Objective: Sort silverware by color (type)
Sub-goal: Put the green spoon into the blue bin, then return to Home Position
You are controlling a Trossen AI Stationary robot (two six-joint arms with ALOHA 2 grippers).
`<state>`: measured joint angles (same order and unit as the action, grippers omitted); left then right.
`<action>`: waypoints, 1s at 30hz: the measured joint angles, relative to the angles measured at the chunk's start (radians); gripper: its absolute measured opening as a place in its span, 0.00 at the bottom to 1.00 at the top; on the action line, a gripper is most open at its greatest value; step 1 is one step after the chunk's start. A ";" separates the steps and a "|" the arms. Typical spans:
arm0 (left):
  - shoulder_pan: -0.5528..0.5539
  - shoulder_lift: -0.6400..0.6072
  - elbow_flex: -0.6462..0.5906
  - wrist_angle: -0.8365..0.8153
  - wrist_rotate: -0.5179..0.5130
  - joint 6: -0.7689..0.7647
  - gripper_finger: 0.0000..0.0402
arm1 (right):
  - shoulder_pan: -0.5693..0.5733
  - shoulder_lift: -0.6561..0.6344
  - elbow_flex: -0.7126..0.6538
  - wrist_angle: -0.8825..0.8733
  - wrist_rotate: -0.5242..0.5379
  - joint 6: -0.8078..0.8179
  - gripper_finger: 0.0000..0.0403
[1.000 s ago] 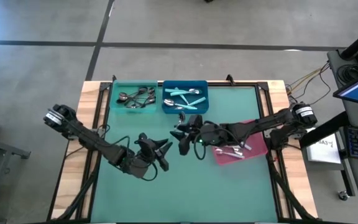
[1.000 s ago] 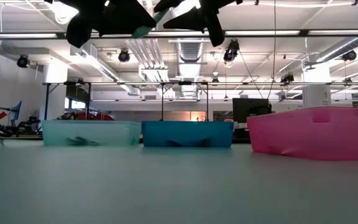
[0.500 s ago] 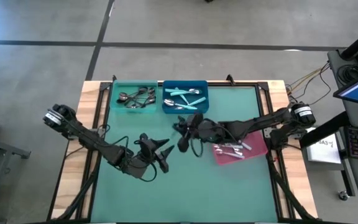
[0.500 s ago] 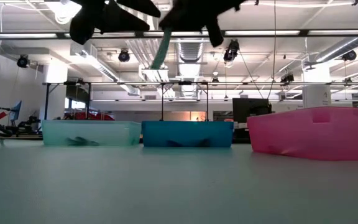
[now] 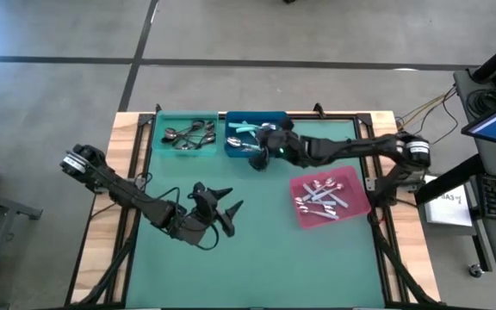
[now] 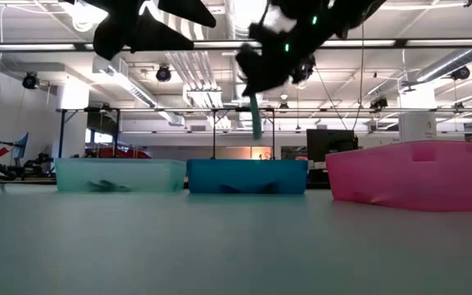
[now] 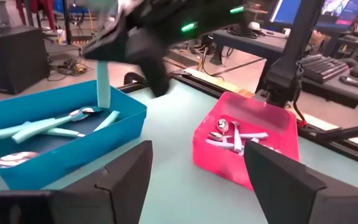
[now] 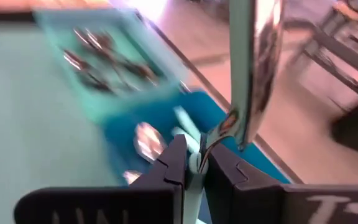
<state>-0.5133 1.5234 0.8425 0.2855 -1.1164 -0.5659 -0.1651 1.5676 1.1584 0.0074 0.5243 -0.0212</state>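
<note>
My right gripper (image 5: 257,148) hovers over the blue bin (image 5: 278,118) at the table's far middle, shut on a spoon with a turquoise handle (image 6: 256,123). Several turquoise-handled spoons (image 7: 48,127) lie in that bin. Dark spoons (image 5: 188,135) lie in the pale turquoise bin (image 5: 158,138) to its left. Silver spoons (image 5: 321,196) lie in the pink bin (image 5: 358,200) at the right. My left gripper (image 5: 229,212) stands open above mid-table with nothing between its fingers. My right gripper pinches the spoon between its two fingers where the turquoise handle meets the shiny metal stem (image 8: 199,155). The fingers come nearly level from the table's right and lie across the spoon. The spoon is lifted clear and roughly upright, with its handle (image 7: 103,84) hanging below the fingers over the blue bin.
The three bins stand along the far and right parts of the green mat (image 5: 257,267). The mat's near half is bare. Wooden table edges (image 5: 119,172) frame the mat. Desks and equipment stand beyond the table.
At mid-table my right gripper has shut on the turquoise-handled spoon that my left gripper held. My left gripper has opened and let go, staying in place. My right gripper has rolled and carried the spoon toward the far edge, over the blue bin, where it now hangs upright.
</note>
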 joint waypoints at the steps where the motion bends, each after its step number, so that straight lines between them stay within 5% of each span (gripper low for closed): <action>1: 0.000 0.000 0.000 -0.001 0.000 0.008 0.60 | -0.020 0.013 0.000 -0.015 0.000 -0.011 0.05; 5: 0.013 0.000 0.000 -0.001 -0.010 0.036 0.60 | -0.083 0.072 -0.002 -0.021 0.006 -0.023 0.08; 13: 0.016 0.000 -0.001 -0.010 -0.048 0.034 0.60 | -0.144 0.146 -0.002 -0.037 0.004 -0.042 0.34; 19: 0.016 -0.040 -0.002 -0.060 -0.053 0.030 0.57 | -0.119 0.040 0.061 -0.334 0.007 0.076 0.43; 26: 0.016 -0.238 -0.002 -0.357 -0.052 0.031 0.52 | -0.051 -0.170 0.041 -0.415 -0.359 0.160 0.41; 30: 0.016 -0.379 -0.002 -0.588 -0.046 0.033 0.51 | 0.021 -0.267 -0.004 -0.408 -0.365 0.176 0.39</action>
<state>-0.4973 1.1439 0.8410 -0.3022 -1.1626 -0.5327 -0.1443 1.3003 1.1549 -0.4010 0.1591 0.1548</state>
